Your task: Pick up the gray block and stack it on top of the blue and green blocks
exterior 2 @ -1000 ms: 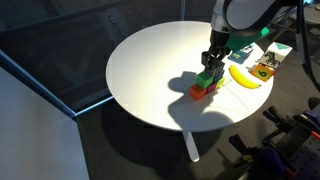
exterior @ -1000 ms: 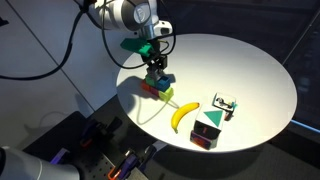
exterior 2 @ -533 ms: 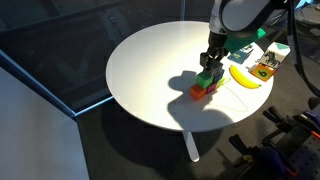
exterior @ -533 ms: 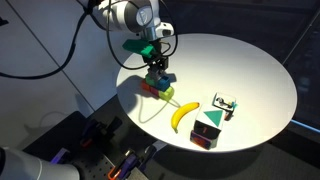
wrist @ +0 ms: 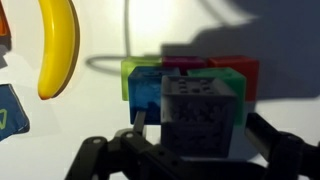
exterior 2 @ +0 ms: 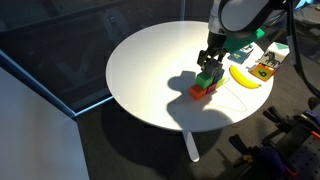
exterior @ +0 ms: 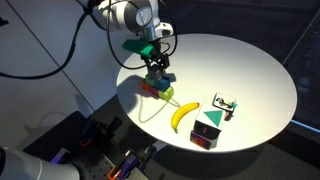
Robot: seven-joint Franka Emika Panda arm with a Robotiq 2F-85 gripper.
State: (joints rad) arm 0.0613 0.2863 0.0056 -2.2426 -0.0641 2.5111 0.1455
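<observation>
Gray block (wrist: pixel 203 115) in open claw (wrist: pixel 196 128), apparently above blue and green blocks (wrist: pixel 141 82).

We see the block (wrist: pixel 203 115) between the open fingers of the gripper (exterior: pixel 158 72), directly over the cluster of blocks (exterior: pixel 152 89) near the edge of the table (exterior: pixel 250 70). Just beside the cluster lies a banana (exterior: pixel 183 115). Beyond the banana, a box (exterior: pixel 207 131) and a small box (exterior: pixel 224 105) stand close together.
</observation>
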